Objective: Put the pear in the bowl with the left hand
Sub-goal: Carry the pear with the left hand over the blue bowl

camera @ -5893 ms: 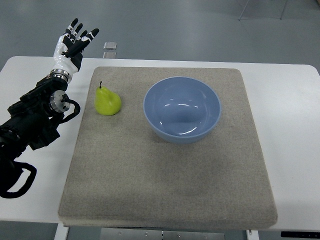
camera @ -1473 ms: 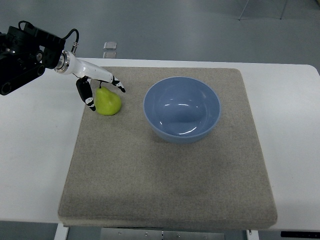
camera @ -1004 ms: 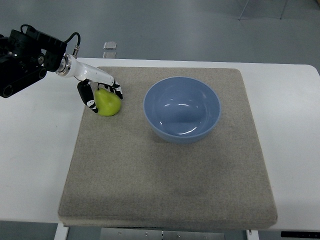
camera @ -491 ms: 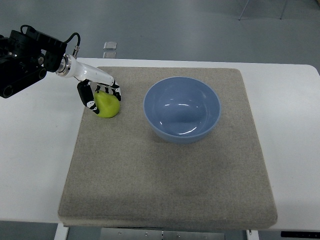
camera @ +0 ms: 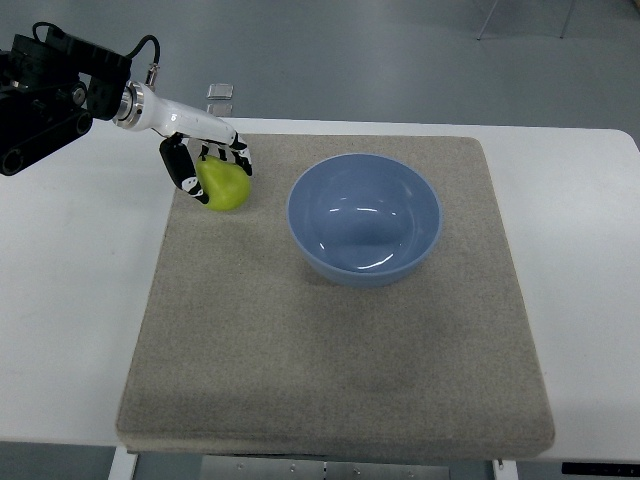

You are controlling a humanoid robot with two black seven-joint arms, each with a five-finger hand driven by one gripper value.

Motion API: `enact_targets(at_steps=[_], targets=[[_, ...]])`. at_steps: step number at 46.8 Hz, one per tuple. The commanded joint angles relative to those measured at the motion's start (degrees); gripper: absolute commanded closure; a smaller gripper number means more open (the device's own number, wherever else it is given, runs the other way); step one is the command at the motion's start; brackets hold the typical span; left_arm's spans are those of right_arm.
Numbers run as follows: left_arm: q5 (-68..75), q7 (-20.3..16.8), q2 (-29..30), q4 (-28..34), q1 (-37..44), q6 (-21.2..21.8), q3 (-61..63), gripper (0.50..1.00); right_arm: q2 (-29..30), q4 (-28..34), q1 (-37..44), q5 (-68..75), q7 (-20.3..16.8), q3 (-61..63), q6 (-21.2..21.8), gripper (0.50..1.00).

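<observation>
one blue bowl [camera: 364, 218] sat empty on the beige mat [camera: 330, 340]; the left hand [camera: 205, 163] had its fingers wrapped around the single green pear [camera: 226, 186] beside it

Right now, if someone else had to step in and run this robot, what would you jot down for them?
Left hand: fingers closed around the green pear, at the far left part of the grey mat; the pear looks barely raised, if at all.
Right hand: not in view.
Blue bowl: empty, on the mat to the right of the pear, apart from it.
Done: the pear is grasped.
Left: lift it clear, carry it right over the bowl's rim, lower it and open the fingers.
</observation>
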Motion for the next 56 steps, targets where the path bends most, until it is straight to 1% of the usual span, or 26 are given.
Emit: enact_targets(at_steps=[1,18,27,42,56], targets=[[0.06,0.06,-0.08,-0.1,-0.75,0.0,-2.04,1.0,0.0,-0.01,0.0,0.0,0.0,0.0,0.01,0.576],[-0.81,-0.02,-1.04,-0.89,-8.83,-0.09,-4.59,1.0,0.0,-0.01,0.0,0.0,0.0,0.0,0.01,0.576],[-1.87,0.06,-5.7,-0.89,-10.07,-0.35,-4.94,1.0,0.0,0.07,0.0,0.0,0.0,0.0,0.01,0.576],[-2.31,0.06,-13.96,-0.81,-9.72,-0.09,-4.94,1.0,0.0,-0.01,0.0,0.0,0.0,0.0,0.01,0.576],[-1.17,0.06,-18.97,-0.72,-8.84,-0.09,-4.07,1.0,0.0,-0.01,0.0,0.0,0.0,0.0,0.01,0.576]])
